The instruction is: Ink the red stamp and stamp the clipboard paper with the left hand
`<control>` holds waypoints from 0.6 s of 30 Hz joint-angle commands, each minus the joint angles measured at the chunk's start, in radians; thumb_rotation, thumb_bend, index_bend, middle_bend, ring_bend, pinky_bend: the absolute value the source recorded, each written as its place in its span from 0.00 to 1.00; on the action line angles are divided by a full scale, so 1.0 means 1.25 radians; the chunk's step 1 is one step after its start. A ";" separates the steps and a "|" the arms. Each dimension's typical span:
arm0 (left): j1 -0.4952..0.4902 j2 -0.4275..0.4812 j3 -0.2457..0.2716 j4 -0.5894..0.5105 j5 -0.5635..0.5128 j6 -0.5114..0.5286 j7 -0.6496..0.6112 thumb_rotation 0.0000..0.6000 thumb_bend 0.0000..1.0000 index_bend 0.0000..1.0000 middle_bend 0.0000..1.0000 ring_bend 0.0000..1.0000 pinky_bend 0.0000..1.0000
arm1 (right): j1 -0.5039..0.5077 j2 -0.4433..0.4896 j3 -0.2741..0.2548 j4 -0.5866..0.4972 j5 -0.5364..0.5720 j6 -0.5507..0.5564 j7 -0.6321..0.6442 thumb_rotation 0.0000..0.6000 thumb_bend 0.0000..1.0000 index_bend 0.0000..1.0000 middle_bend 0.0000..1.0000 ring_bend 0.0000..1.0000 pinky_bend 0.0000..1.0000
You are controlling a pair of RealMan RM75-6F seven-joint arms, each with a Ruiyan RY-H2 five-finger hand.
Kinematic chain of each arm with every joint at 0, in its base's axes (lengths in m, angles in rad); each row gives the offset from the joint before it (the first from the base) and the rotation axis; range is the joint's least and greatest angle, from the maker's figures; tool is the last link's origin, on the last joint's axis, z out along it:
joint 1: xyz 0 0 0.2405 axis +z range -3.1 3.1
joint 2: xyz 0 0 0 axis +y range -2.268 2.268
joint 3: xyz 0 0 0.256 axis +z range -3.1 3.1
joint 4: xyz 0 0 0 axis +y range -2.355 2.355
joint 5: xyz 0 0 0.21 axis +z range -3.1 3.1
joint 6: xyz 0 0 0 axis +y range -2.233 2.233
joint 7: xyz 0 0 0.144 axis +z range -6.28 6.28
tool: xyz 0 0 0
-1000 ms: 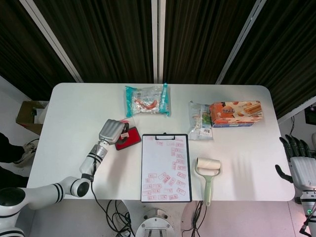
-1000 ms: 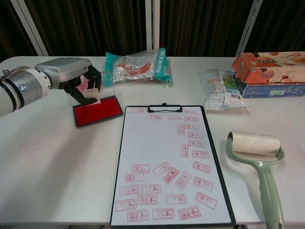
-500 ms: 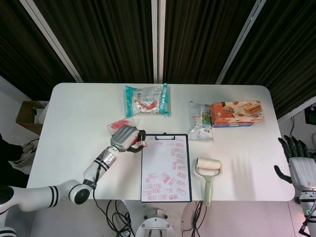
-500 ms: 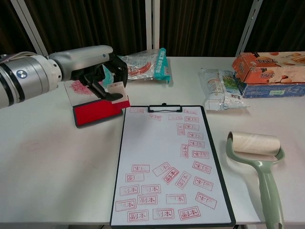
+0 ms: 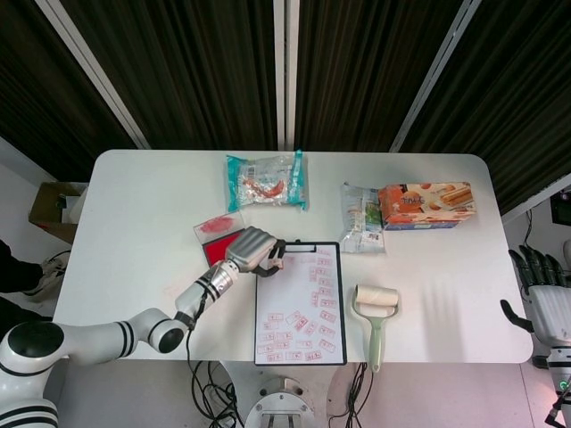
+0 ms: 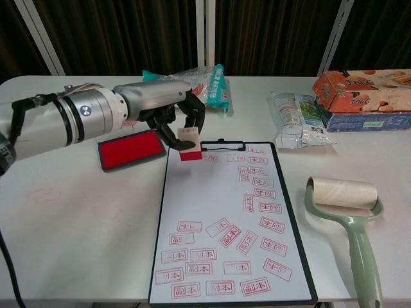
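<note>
My left hand (image 6: 168, 109) (image 5: 253, 250) holds the red stamp (image 6: 188, 142), a small block with a red face and pale top. It hovers over the top left corner of the clipboard (image 6: 158, 256) (image 5: 257, 339), just above the paper (image 6: 212, 192), which bears several red rectangular imprints. The red ink pad (image 6: 130, 149) (image 5: 219, 246) lies open on the table left of the clipboard, its clear lid (image 5: 217, 226) behind it. My right hand (image 5: 546, 290) hangs open at the table's right edge, seen only in the head view.
A green lint roller (image 6: 350, 218) lies right of the clipboard. Behind are a teal snack bag (image 6: 186, 86), a clear packet (image 6: 297, 122) and an orange biscuit box (image 6: 363, 90). Bare white table (image 6: 64, 224) spreads at the front left.
My left hand has carried the stamp rightward off the ink pad to above the clipboard's top left corner. The ink pad is now uncovered. The right hand has barely moved.
</note>
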 commanded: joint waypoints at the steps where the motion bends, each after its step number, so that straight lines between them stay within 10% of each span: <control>1: -0.024 -0.016 0.020 0.062 0.085 -0.012 -0.082 1.00 0.47 0.68 0.70 1.00 1.00 | 0.000 0.000 0.001 0.003 0.003 -0.002 0.003 1.00 0.23 0.00 0.00 0.00 0.00; 18: -0.078 -0.061 0.080 0.262 0.238 0.015 -0.343 1.00 0.48 0.68 0.70 1.00 1.00 | -0.003 -0.001 0.001 0.007 0.002 0.001 0.003 1.00 0.23 0.00 0.00 0.00 0.00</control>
